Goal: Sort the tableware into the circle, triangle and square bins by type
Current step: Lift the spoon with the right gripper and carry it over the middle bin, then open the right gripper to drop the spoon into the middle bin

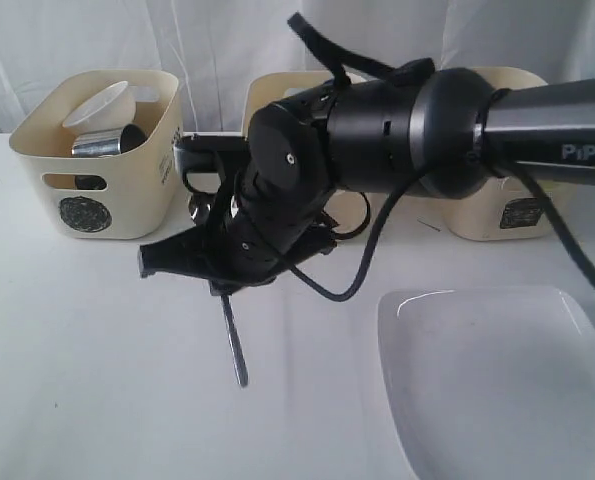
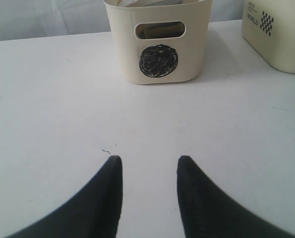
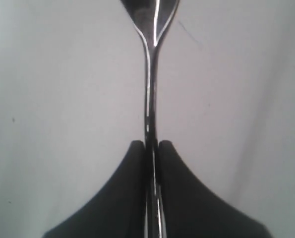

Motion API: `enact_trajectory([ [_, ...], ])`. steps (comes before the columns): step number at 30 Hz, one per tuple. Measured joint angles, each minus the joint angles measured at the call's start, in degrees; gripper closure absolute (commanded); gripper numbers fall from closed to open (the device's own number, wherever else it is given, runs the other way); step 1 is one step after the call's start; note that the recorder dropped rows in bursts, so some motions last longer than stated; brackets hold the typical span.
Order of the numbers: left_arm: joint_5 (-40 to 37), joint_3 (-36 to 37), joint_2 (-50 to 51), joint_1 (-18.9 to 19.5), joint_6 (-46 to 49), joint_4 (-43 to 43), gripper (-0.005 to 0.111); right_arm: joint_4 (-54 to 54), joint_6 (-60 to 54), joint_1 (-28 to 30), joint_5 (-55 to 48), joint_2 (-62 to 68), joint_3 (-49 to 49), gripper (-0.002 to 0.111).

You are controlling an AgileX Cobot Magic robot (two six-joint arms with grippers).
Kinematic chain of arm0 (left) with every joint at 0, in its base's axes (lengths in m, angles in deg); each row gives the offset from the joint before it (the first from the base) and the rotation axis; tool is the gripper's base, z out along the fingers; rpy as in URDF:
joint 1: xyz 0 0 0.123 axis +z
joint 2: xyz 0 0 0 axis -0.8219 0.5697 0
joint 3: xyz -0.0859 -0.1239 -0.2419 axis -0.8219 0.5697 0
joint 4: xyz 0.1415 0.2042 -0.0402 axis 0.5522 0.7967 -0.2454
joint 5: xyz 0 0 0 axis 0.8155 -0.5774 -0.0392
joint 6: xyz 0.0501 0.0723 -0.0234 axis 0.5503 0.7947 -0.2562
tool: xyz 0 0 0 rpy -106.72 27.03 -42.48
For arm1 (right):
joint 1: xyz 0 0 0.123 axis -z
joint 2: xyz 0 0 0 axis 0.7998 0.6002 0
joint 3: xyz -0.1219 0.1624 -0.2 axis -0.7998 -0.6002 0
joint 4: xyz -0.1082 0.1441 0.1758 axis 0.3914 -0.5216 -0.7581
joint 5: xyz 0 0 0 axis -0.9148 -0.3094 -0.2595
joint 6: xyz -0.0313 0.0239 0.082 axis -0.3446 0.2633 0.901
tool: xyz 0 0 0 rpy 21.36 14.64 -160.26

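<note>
Right gripper (image 3: pixel 151 144) is closed on the handle of a steel utensil (image 3: pixel 149 99) (spoon or fork, head is cropped). In the exterior view it sits right of the circle bin (image 1: pixel 97 180) and nearer the camera; can't tell if it's clear of the table (image 1: pixel 77 350). Left gripper (image 2: pixel 149 158) is open and holds nothing, facing the circle bin. The bin holds a white bowl (image 1: pixel 102 103) and steel mug (image 1: pixel 102 143). White square plate (image 1: pixel 497 380) lies well right of the bin.

- A steel utensil (image 3: pixel 149 99) is pinched along its handle.
- A white bowl (image 1: pixel 102 104) and a steel mug (image 1: pixel 103 145) are contained in the circle bin (image 1: pixel 132 195).
- A white square plate (image 1: pixel 497 385) is laid flat.
</note>
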Motion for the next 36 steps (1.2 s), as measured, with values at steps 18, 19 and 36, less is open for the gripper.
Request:
enact_trajectory([
  [18, 0.0, 0.0, 0.0, 0.0, 0.0, 0.0, 0.065, 5.9, -8.3, 12.92, 16.15, -7.91, 4.62, 0.108],
  [19, 0.0, 0.0, 0.0, 0.0, 0.0, 0.0, 0.065, 5.9, -8.52, 13.84, 17.75, -7.78, 5.2, 0.108],
  [36, 0.0, 0.0, 0.0, 0.0, 0.0, 0.0, 0.065, 5.83, -17.55, 21.47, 21.76, 12.62, 25.36, 0.108],
])
